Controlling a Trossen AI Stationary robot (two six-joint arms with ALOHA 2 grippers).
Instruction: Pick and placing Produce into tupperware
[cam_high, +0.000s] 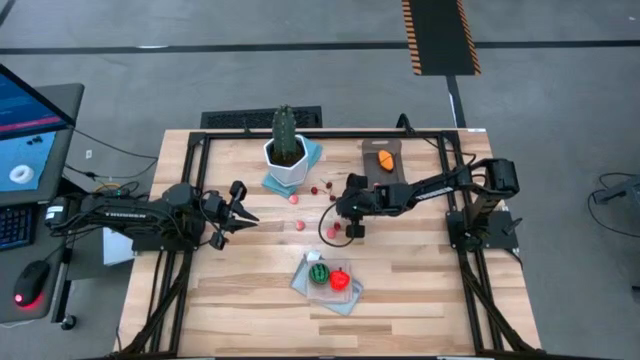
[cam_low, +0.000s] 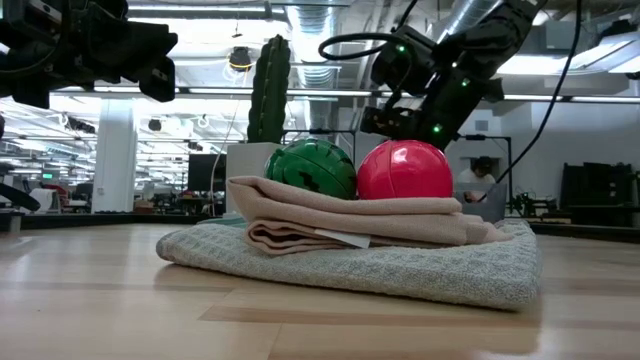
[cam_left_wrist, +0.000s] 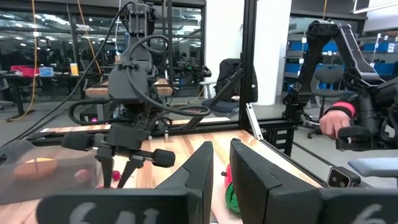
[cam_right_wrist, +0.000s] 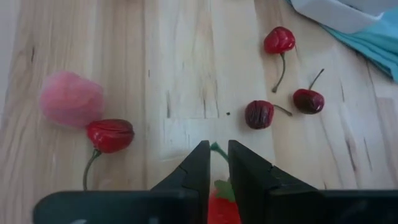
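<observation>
Our left gripper (cam_high: 243, 215) waits near the tabletop's left edge, fingers slightly apart. Mid-table, our right gripper (cam_right_wrist: 219, 163) pinches a strawberry's stem (cam_right_wrist: 217, 149); that thin hold could slip before the tupperware (cam_high: 381, 158) at the far edge. The right wrist view shows the loose cherries (cam_right_wrist: 259, 114).

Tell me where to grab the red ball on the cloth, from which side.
Across its widest middle, coming straight down. The red ball is round on the cloth, with the green ball close beside it, so set the fingers on its free sides.
</observation>
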